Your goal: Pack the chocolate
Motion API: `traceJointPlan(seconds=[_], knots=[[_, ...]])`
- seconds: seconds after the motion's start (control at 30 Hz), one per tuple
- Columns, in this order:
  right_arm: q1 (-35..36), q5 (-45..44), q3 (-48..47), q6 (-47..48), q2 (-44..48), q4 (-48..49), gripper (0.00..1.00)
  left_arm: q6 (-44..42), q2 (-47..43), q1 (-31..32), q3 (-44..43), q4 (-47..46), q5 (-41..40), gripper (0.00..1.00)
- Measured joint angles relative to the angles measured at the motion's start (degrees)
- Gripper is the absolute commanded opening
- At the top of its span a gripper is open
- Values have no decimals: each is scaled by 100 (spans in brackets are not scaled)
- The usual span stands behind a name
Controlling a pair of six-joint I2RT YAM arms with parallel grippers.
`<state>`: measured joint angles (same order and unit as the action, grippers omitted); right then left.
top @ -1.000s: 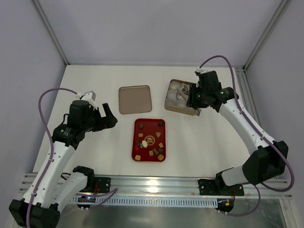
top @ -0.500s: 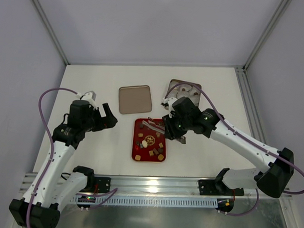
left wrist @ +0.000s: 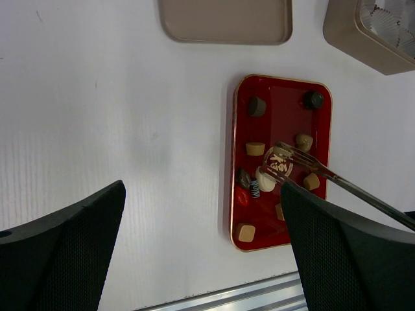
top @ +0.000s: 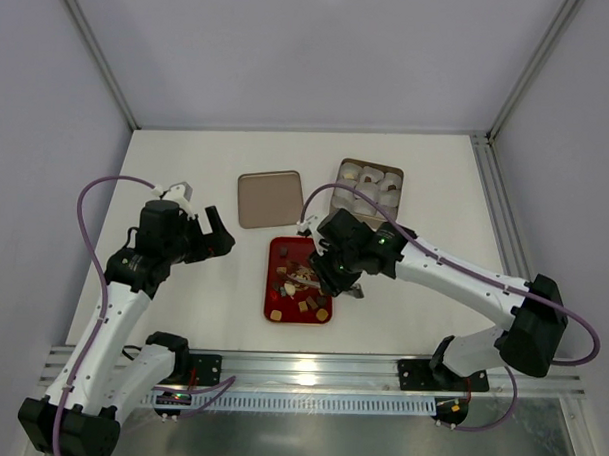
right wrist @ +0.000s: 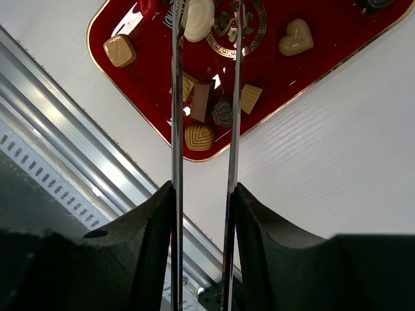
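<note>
The chocolate (top: 300,288) lies as several small brown, tan and whitish pieces on a red tray (top: 284,249). My right gripper (top: 335,274) is shut on a pair of metal tongs (right wrist: 176,97). The tong arms stand apart, their tips over the tray's middle. A white round piece (right wrist: 198,18) lies between the tips; contact cannot be made out. In the left wrist view the tongs (left wrist: 324,175) reach in from the right beside that white piece (left wrist: 264,180). My left gripper (top: 212,235) hangs open left of the tray (left wrist: 235,162), holding nothing.
A tan tin box (top: 369,185) with white paper cups sits behind the tray to the right. Its flat lid (top: 269,199) lies behind the tray to the left. A metal rail (top: 310,368) runs along the table's near edge.
My right arm has swung from the tin box at the back right down to the red tray, carrying the tongs. The left arm has stayed still.
</note>
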<state>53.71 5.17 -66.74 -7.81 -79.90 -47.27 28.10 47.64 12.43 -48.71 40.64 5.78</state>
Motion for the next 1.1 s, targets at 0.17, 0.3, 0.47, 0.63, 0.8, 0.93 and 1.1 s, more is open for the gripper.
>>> traceJointPlan(seconds=[0.17,0.3,0.47,0.63,0.8,0.93,1.1], knots=[[24,-107,-164,96,-162,-68,43,0,0,4,0,0,-15,100],[24,-177,-262,166,-273,-79,44,0,0,7,0,0,-15,100],[37,-225,-332,192,-476,-83,43,0,0,9,0,0,-15,100],[48,-240,-350,199,-564,-76,43,0,0,11,0,0,-15,100],[52,-249,-442,212,-579,-76,42,0,0,11,0,2,-15,100],[55,-249,-496,216,-664,-61,42,0,0,11,0,2,-15,100],[55,-249,-505,240,-763,-52,40,0,0,11,0,2,-15,100]])
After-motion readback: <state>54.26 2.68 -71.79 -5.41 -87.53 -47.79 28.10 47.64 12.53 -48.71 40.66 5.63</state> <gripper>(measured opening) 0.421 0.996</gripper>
